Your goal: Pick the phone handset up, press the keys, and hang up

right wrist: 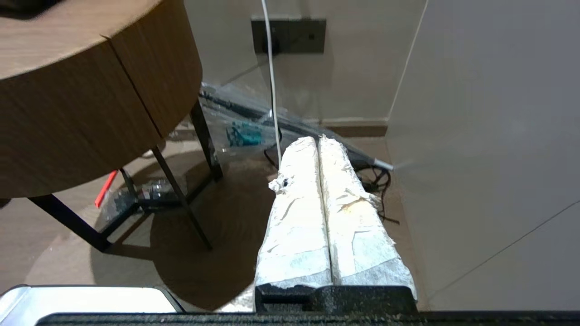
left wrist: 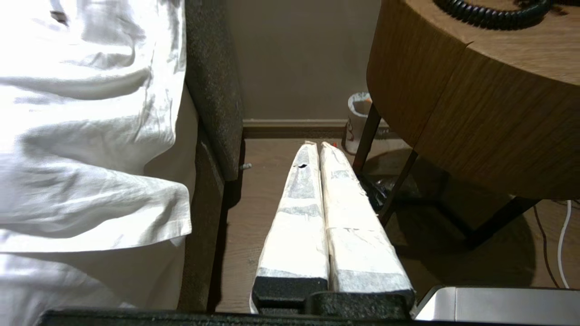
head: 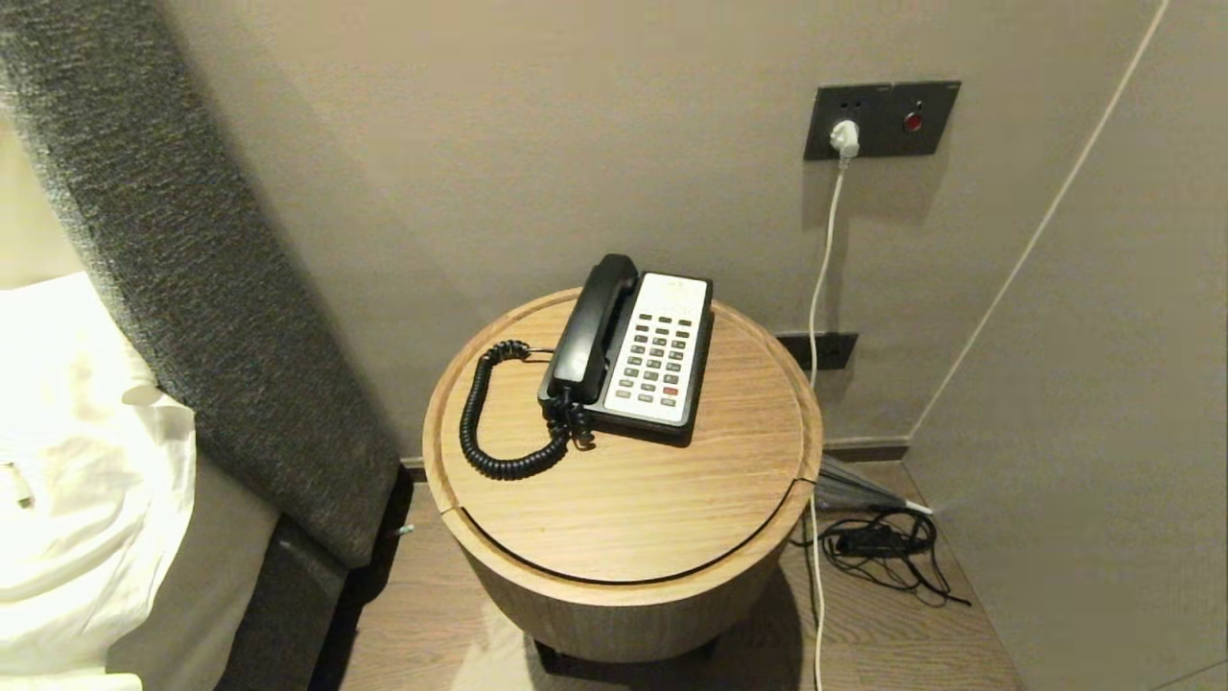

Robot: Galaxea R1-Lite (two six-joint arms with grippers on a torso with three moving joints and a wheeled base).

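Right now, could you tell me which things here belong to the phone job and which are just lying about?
Job:
phone handset, on its cradle
keys
coiled cord

Lying about:
white pillow
wall charger
black cables on the floor

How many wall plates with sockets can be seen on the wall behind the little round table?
2: an upper wall plate up right of the phone, holding a white plug and a red button; a lower wall plate just behind the table's rim, partly hidden.

Beige wall [head: 537, 144], wood floor [head: 432, 614], bed [head: 86, 461]
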